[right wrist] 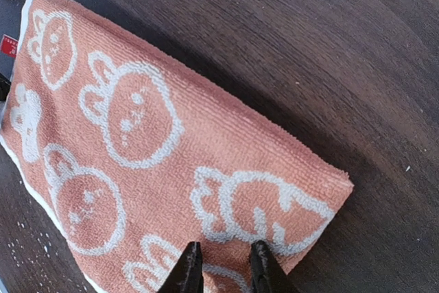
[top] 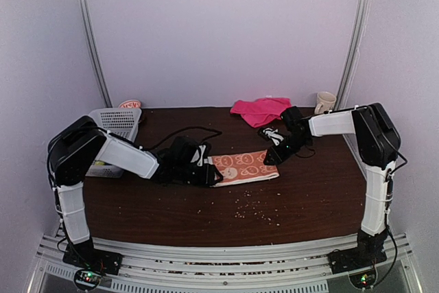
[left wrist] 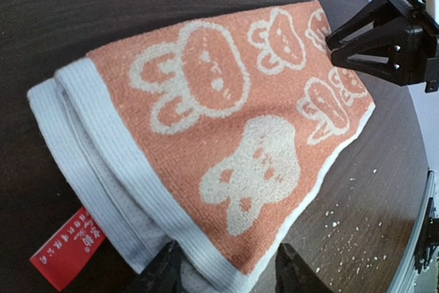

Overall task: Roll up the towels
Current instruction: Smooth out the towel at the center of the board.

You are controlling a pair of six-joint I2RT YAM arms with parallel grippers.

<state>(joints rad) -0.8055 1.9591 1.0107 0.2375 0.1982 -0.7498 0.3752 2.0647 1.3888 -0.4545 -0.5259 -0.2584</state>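
Evidently the rolling has not begun: the orange bunny towel [top: 243, 167] lies folded flat at the middle of the table [top: 309, 197], with the pink towel [top: 259, 109] crumpled at 12 o'clock. The left gripper [left wrist: 230, 269], fingers wide apart, straddles the white hem at the towel's 9 o'clock end; next it must pinch that hem and turn it over. The right gripper [right wrist: 224, 262] shows a narrow gap over the 3 o'clock end; I cannot tell if it pinches cloth. Only the left wrist view shows the hem's stacked layers; only the top view shows the pink towel.
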